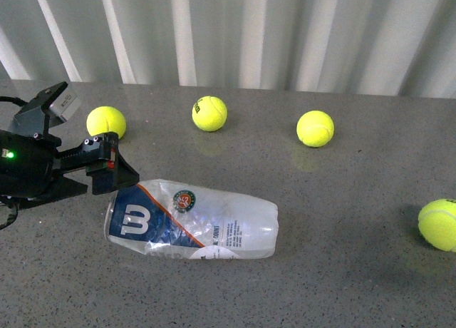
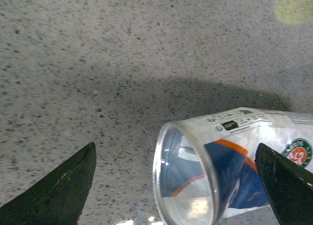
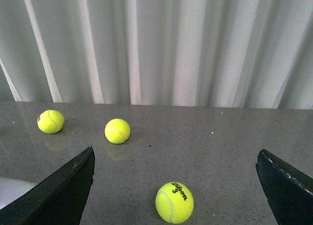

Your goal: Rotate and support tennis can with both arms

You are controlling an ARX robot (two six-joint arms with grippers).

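The tennis can point(image 1: 192, 217) lies on its side on the grey table, its blue Wilson end pointing left and its clear end right. My left gripper point(image 1: 121, 167) hovers open just above and behind the can's left end. In the left wrist view the can's round end point(image 2: 186, 178) sits between the two black fingers point(image 2: 58, 188), touching neither. My right gripper point(image 3: 176, 149) is open with nothing held; it faces the table and curtain, with a tennis ball point(image 3: 174, 202) lying between its fingers' lines. The right arm is out of the front view.
Three tennis balls point(image 1: 106, 122), point(image 1: 209, 113), point(image 1: 315, 128) stand in a row behind the can, and another ball point(image 1: 438, 224) lies at the right edge. A white pleated curtain point(image 1: 249, 36) closes off the back of the table point(image 1: 342, 278).
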